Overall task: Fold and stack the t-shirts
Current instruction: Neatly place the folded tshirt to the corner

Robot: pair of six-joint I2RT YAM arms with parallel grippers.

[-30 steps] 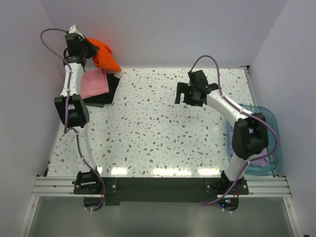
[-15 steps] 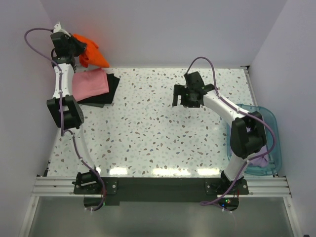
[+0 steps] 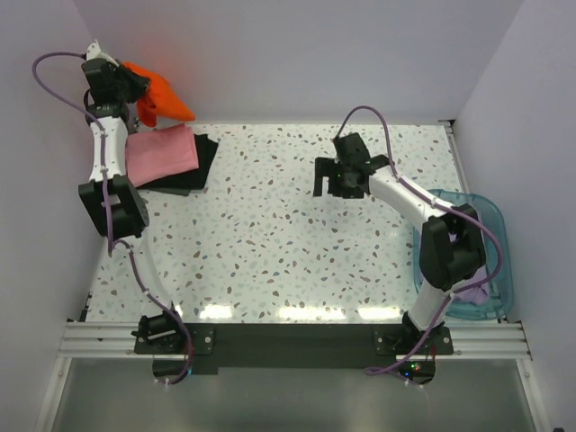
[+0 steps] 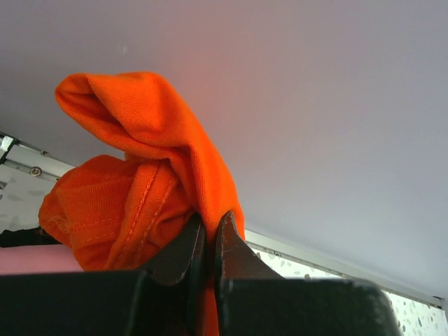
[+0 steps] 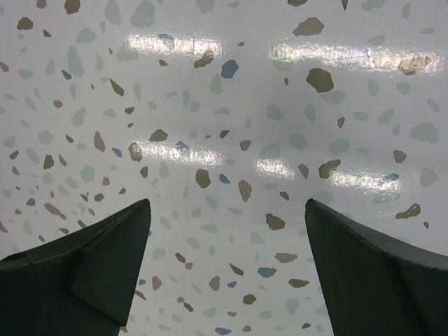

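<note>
You had the pink cloth t-shirt (image 3: 162,151) folded on the black t-shirt (image 3: 206,158) at the far-left corner of the counter (image 3: 297,243), left gripper (image 4: 208,225) clamped on the bunched orange-red t-shirt (image 4: 133,182) above it, right gripper (image 5: 227,234) spread empty, pale lavender t-shirt (image 3: 478,292) waiting in the blue plastic basket (image 3: 500,236).

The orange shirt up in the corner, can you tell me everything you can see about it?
The orange t-shirt is bright orange-red, made of soft knit cloth, with a stitched hem showing. It is bunched and crumpled, though folded. It is held up above the table in the far left corner, close to the wall. The left gripper is shut on a pinch of it, and the rest droops in loose folds around it. Nothing else seems to touch it.
</note>
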